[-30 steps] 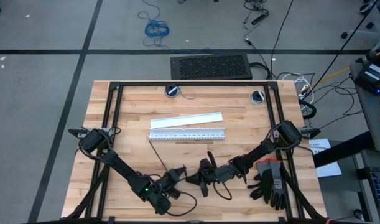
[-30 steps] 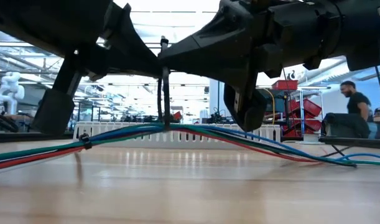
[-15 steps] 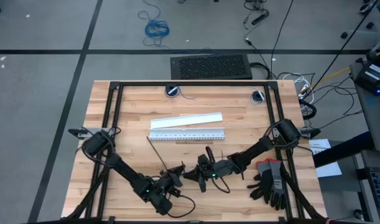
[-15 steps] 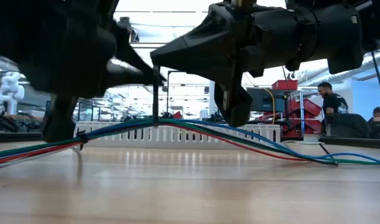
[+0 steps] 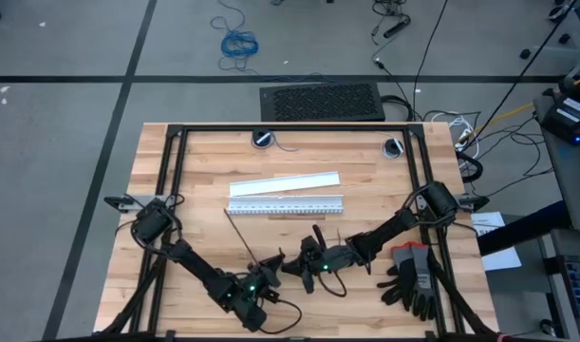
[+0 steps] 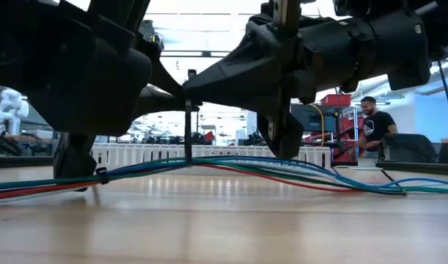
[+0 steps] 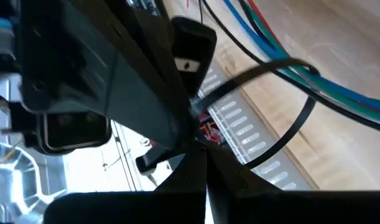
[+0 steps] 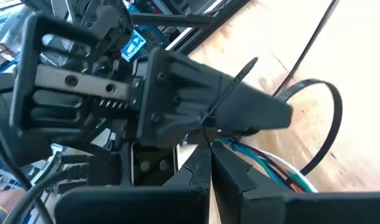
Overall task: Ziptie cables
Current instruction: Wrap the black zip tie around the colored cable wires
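Just in front of the white slotted strip [image 5: 286, 206], a ziptie [image 8: 314, 124] looped around the cables [image 6: 297, 173] is pinched by both the left pincer [image 5: 271, 262] and right pincer [image 5: 299, 267], and tightening seemingly calls for opposed pulling.

Both arms reach low toward the middle front of the worktop. The left gripper [image 5: 273, 263] and right gripper [image 5: 291, 268] meet tip to tip, fingers closed.
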